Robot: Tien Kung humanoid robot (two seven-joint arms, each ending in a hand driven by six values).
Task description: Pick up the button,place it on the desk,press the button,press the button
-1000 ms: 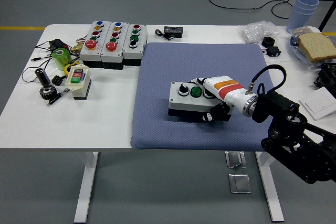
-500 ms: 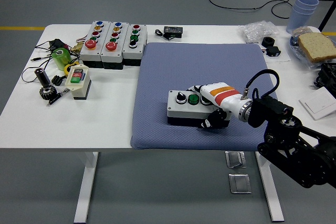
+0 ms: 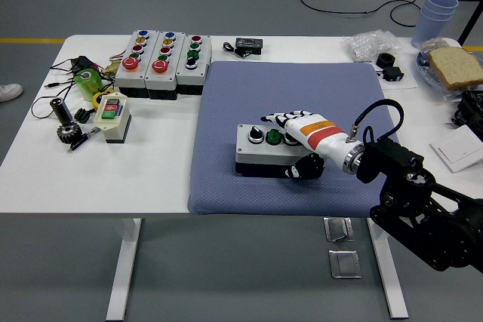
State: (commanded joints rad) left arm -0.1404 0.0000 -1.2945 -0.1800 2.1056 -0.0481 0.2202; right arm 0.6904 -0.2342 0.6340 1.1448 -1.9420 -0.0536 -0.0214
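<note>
Button box (image 3: 260, 148) found set down on blue mat (image 3: 241, 88) atop counter (image 3: 45, 164) — pick-and-place judged done; right hand (image 3: 306, 141) draped over its right end, fingers (image 3: 275, 120) extended above green button (image 3: 272, 137), thumb at front face — both presses judged outstanding.

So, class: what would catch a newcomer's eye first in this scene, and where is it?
First the right hand, white with an orange and red band, lying over a grey button box on the blue mat at mid-table. Then three more button boxes lined up at the table's far left.
</note>
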